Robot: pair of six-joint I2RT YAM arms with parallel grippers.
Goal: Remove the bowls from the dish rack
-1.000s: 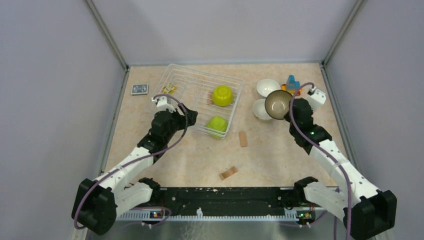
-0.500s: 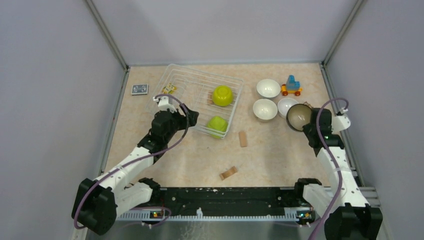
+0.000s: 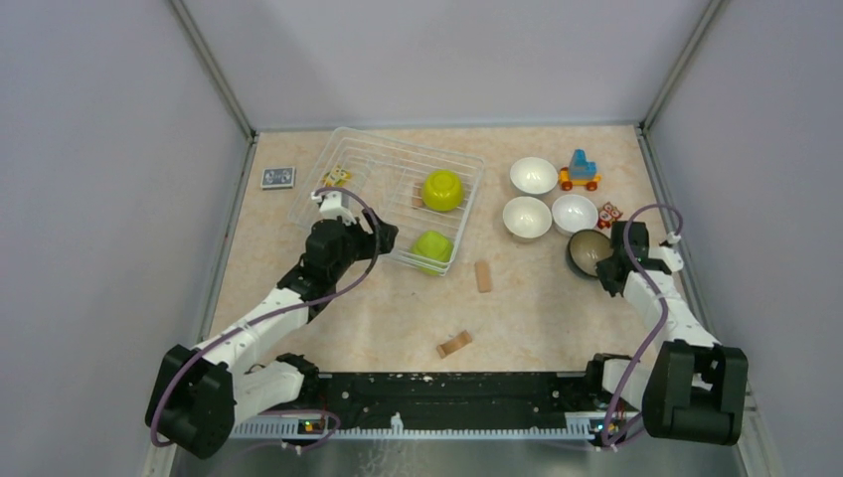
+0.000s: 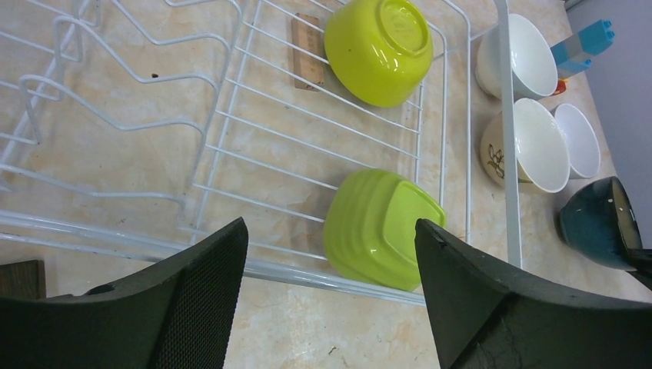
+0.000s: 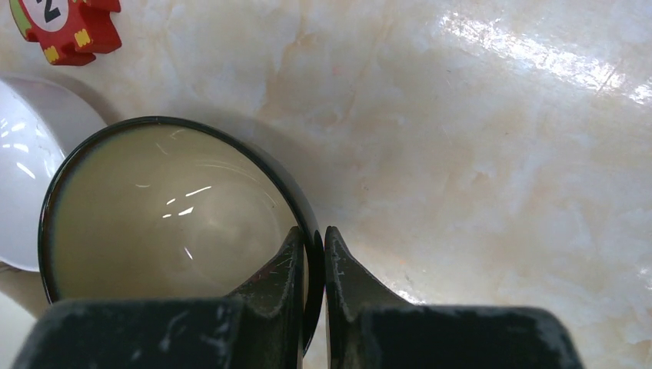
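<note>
Two sets: right jaws pinch teal bowl (image 5: 169,223) rim, left jaws gape.

Two lime bowls (image 3: 442,189) (image 3: 433,245); three pale bowls (image 3: 533,175) (image 3: 526,217) (image 3: 574,213); one teal bowl (image 3: 589,251); one dish rack (image 3: 378,174).

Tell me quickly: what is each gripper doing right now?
Left gripper: open, holding nothing.
Right gripper: shut on the rim of the dark teal bowl.

Overhead camera looks down on the table (image 3: 537,318); wrist cameras sit close; all share the teal bowl (image 3: 589,252).
</note>
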